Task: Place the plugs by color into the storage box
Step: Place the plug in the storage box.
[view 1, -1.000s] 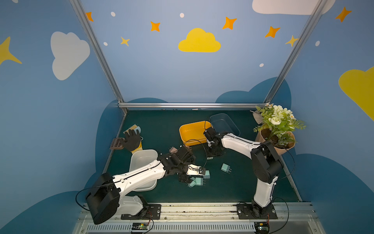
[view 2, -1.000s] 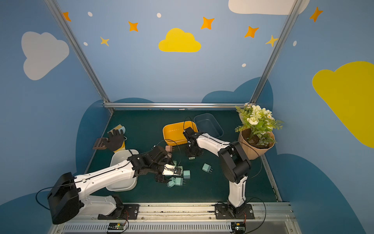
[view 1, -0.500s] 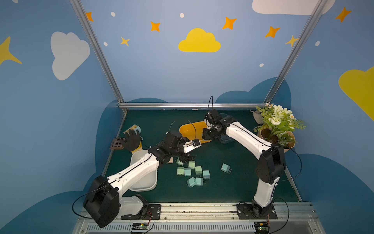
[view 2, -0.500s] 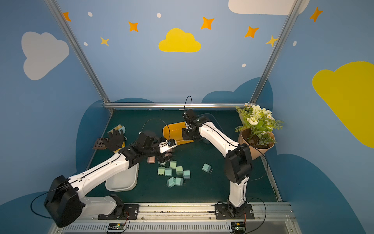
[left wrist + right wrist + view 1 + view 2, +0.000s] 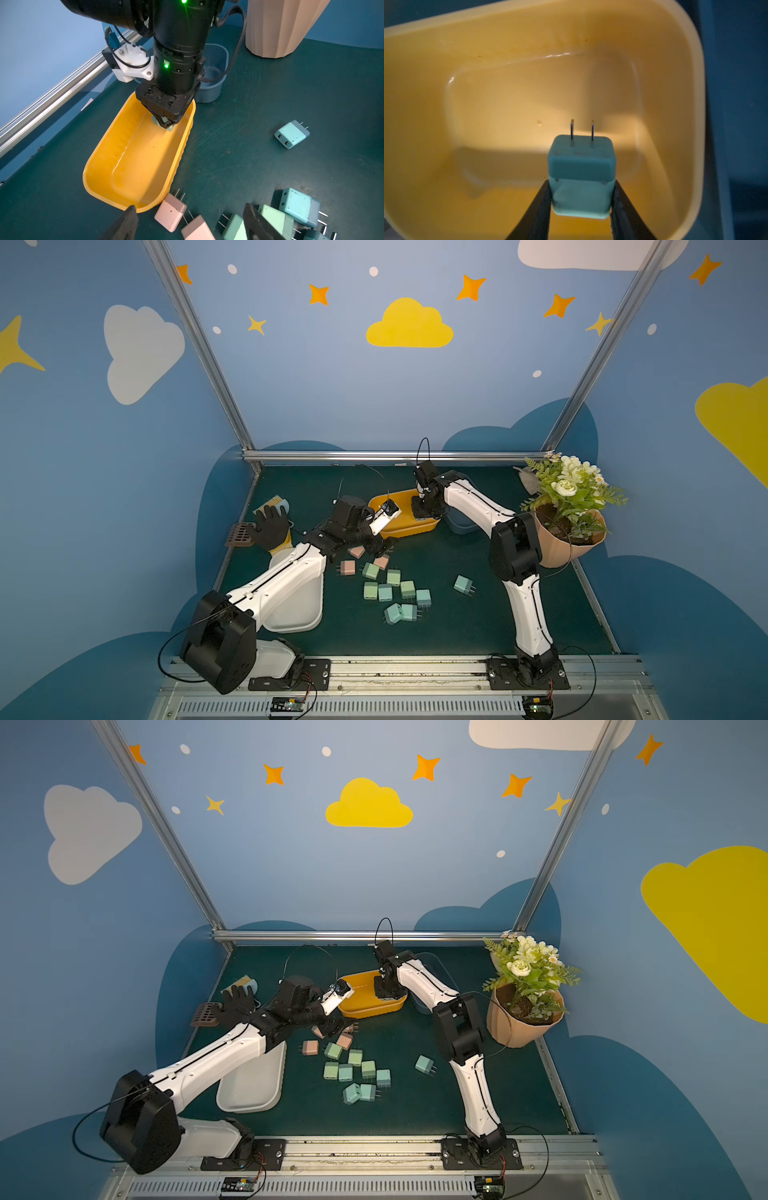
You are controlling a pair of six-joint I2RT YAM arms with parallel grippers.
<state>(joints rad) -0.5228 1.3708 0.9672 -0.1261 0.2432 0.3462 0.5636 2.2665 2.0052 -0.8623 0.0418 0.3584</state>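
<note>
Plugs lie loose on the green mat on the near side of the yellow bin [image 5: 405, 531]. A cluster of light green and teal plugs [image 5: 395, 593] sits farthest in front of the bin. One lone teal plug [image 5: 462, 584] lies apart from them, in front of the bin's right-arm end. A white tray [image 5: 299, 605] rests in front of the bin toward the left arm's side, partly under that arm.

Closer to the bin are three pink plugs [image 5: 347, 567], and one of them [image 5: 170, 212] is just beside the bin's near wall. The left gripper [image 5: 189, 206] hangs over these pink plugs, its jaws spread wide and holding nothing.

Over the bin's interior, near its right-arm end, the right gripper [image 5: 581, 187] points down. It is clamped on a teal plug [image 5: 581, 166] by the sides, with the prongs aimed sideways across the bin; the wrist views show nothing else in the bin.

Just beyond that end of the bin stands a blue bin [image 5: 212, 83], and a flower pot [image 5: 569, 543] stands farther off on the same side.
</note>
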